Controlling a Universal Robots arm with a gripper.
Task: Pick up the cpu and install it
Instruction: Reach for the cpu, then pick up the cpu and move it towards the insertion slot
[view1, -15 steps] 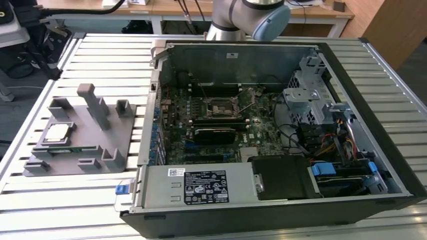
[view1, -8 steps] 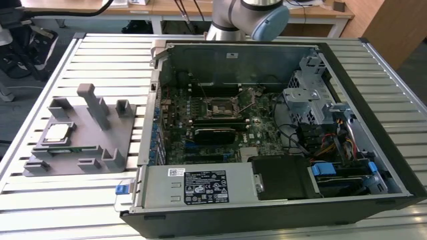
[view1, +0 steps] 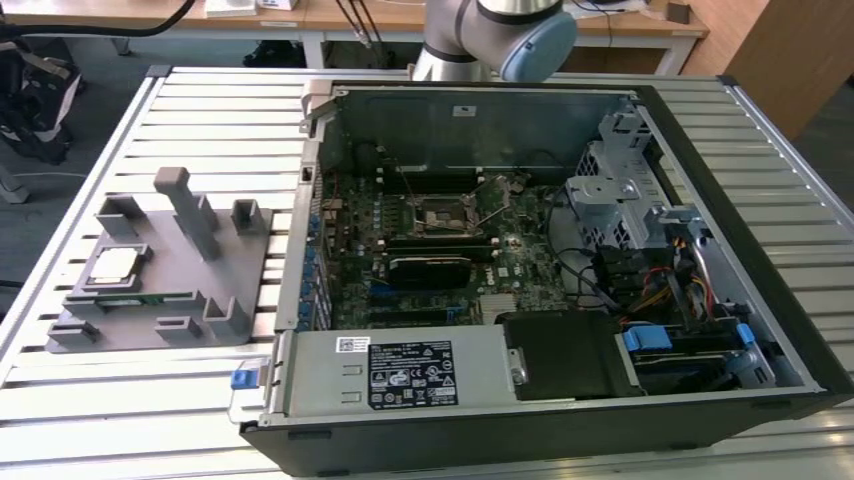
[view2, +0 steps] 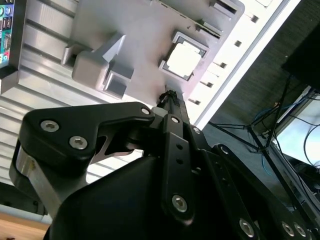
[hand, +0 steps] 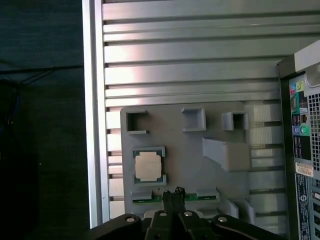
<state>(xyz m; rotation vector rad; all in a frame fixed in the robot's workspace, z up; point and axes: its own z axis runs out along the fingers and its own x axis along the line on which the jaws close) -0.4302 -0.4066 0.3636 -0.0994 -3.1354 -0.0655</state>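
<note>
Where the cpu (view1: 114, 264) lies: flat, metal top up, in a square recess of the grey holder (view1: 174, 278), which sits on the table (view1: 160, 395) at the exterior view's left, well apart from the case (view1: 561, 425).
Why there: low walls hug the recess corners; I judge they keep the cpu square and at a known spot for a pick from above.
Cpu up close: in both wrist views the cpu (hand: 148, 166) is a pale square, bare, with nothing touching it.
End effector (hand: 173, 192): fingers drawn together with nothing between them; it hangs over the holder near the cpu's recess, clear of the cpu.
Stick (hand: 150, 199): a green memory stick lies in a slot just beside the cpu's recess.
Holder's posts: brackets and a tall post stand around the plate, shaped, I judge, to seat other parts.
Task state: the pick has not begun, judging by the seated cpu.
Socket (view1: 441, 212): a black frame on the motherboard (view1: 400, 300); whether its latch is up I cannot tell.
Case: on its side with the panel off, so the motherboard faces up and can be reached from above.
Arm (view1: 494, 30): rises behind the case.
Writing: a white sticker (view1: 407, 372) on the grey box inside the case carries print and marks; coloured port markings (hand: 300, 107) show on the case's rear; all too small to tell.
</note>
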